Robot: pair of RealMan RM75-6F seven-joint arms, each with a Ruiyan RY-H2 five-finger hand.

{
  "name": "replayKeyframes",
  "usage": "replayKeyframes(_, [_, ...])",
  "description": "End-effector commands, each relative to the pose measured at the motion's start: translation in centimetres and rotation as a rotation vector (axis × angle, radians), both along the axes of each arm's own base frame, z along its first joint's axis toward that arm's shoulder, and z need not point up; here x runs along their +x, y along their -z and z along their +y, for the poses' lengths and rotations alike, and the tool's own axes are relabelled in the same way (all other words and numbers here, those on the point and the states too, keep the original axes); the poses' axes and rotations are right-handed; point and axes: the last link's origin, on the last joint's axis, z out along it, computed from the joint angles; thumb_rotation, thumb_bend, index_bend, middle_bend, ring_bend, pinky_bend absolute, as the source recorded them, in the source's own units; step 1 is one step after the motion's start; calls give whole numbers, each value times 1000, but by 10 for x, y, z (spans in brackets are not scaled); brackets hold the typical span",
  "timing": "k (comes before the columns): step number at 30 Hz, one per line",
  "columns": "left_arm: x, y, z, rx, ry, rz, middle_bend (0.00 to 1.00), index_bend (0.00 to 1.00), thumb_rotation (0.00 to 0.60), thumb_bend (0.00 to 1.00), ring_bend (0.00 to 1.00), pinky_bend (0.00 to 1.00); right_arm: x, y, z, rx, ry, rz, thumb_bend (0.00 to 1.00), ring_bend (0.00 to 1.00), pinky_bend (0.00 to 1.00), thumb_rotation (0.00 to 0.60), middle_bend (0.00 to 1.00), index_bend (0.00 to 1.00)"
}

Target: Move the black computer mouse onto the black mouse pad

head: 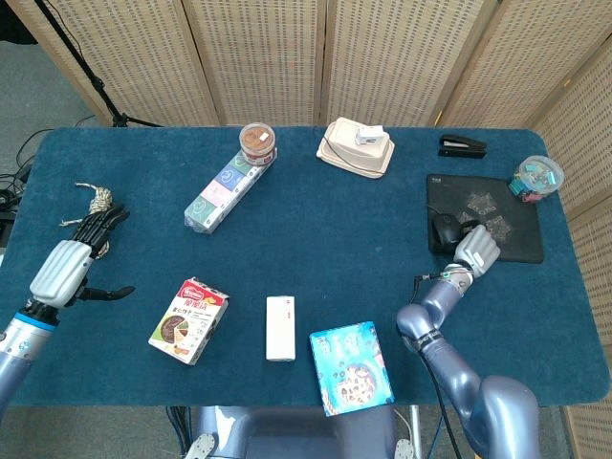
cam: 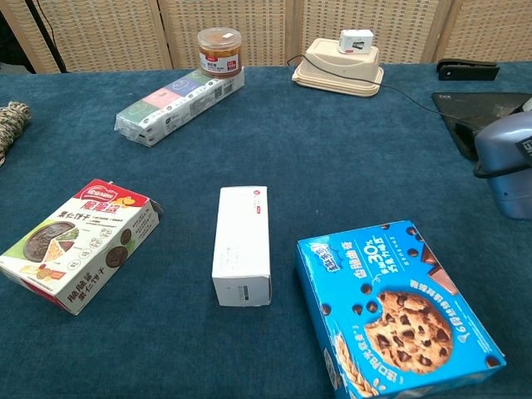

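Note:
The black computer mouse (head: 445, 229) lies on the left edge of the black mouse pad (head: 507, 225) at the table's right side. My right hand (head: 475, 251) grips the mouse from its near right side, fingers curled over it. In the chest view only the right forearm (cam: 507, 162), a corner of the mouse pad (cam: 478, 106) and part of the mouse show. Far off at the table's left edge, my left hand (head: 69, 264) hovers with fingers spread and nothing in it.
A stapler (head: 462, 145) and a small round container (head: 536, 177) flank the pad's far side. A beige lidded box (head: 356, 148), a jar (head: 257, 142), a pack row (head: 222, 188), a snack box (head: 188, 320), a white box (head: 280, 327) and a cookie box (head: 351, 366) lie further left; a rope (head: 96, 199) sits by the left hand.

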Motion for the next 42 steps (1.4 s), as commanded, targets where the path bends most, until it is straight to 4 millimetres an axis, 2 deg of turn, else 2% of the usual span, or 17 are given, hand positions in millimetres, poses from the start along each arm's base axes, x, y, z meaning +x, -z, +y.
replayKeyframes(1, [0, 0, 0, 0, 0, 1, 0, 0, 600, 29, 0, 0, 1, 0, -1, -2, -8, -11, 661, 273, 315, 600, 405, 382])
replayKeyframes(16, [0, -2, 0, -5, 8, 4, 0, 0, 600, 24, 0, 0, 3, 0, 1, -10, -26, -16, 661, 89, 232, 600, 227, 245])
replayKeyframes(35, [-1, -4, -2, -5, 14, -2, 0, 0, 600, 24, 0, 0, 13, 7, 6, 12, -47, -24, 654, 24, 174, 600, 162, 215])
replayKeyframes(38, [-1, -5, -2, -4, 15, -4, 0, 0, 600, 24, 0, 0, 13, 8, 7, 21, -46, -28, 634, 6, 158, 600, 138, 199])
replayKeyframes(42, [-1, -5, -2, -4, 17, -4, 0, 0, 600, 25, 0, 0, 13, 10, 9, 33, -48, -28, 525, 0, 137, 600, 111, 172])
